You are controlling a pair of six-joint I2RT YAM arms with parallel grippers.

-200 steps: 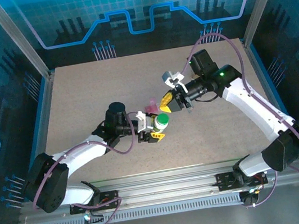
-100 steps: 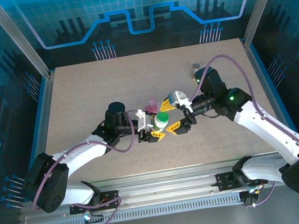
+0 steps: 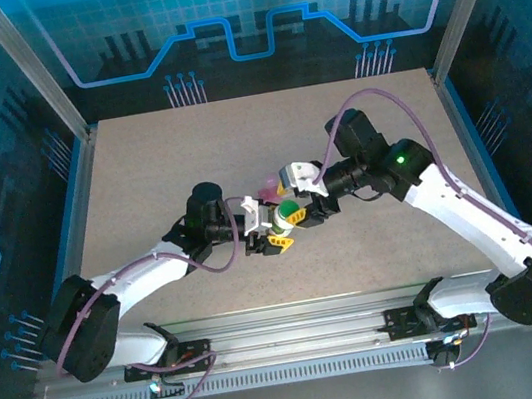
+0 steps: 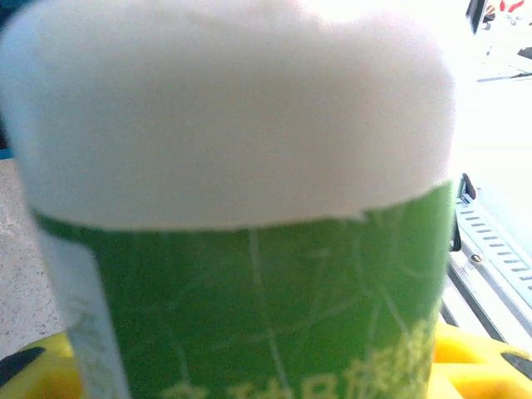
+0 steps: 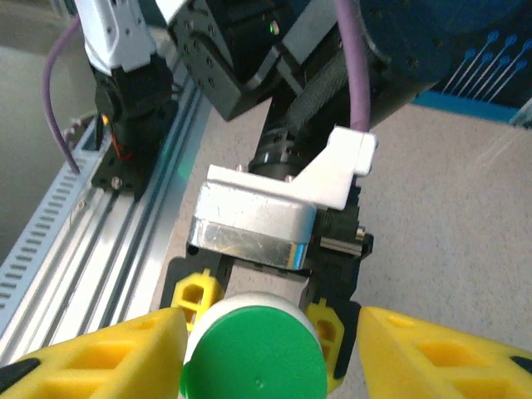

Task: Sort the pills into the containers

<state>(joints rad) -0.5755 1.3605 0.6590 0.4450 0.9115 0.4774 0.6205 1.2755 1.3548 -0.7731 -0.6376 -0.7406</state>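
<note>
The left gripper (image 3: 273,229) holds the white bottle (image 4: 249,274) upright by its body, with its yellow-tipped fingers closed on either side of the label. The likely reason is that the bottle must be braced against twisting while the other arm works on its top. The right gripper (image 5: 258,353) hangs directly above the bottle and looks down on the green cap (image 3: 289,208). Its fingers (image 5: 100,353) are spread wide, one on each side of the cap. A clear gap shows on one side; on the other the finger edge lies against the cap's rim or just beside it, and the wrist view does not settle which. Judging from this pose, the step in hand is taking the cap off so that pills can go in, and the next move would call for those fingers to close squarely on the cap before turning. The bottle sits between the two grippers over the counter (image 3: 141,179); whether its base rests on the surface or is lifted off it cannot be told. A pink box (image 3: 266,183) lies just beyond the bottle, on the side away from the arm bases. The bottle is white plastic with a rounded shoulder, and a glossy green label wraps its body, with pale lettering cut off at the lower edge of the left wrist view. The cap is round, flat-topped and plain green, and it is seated on the neck.
</note>
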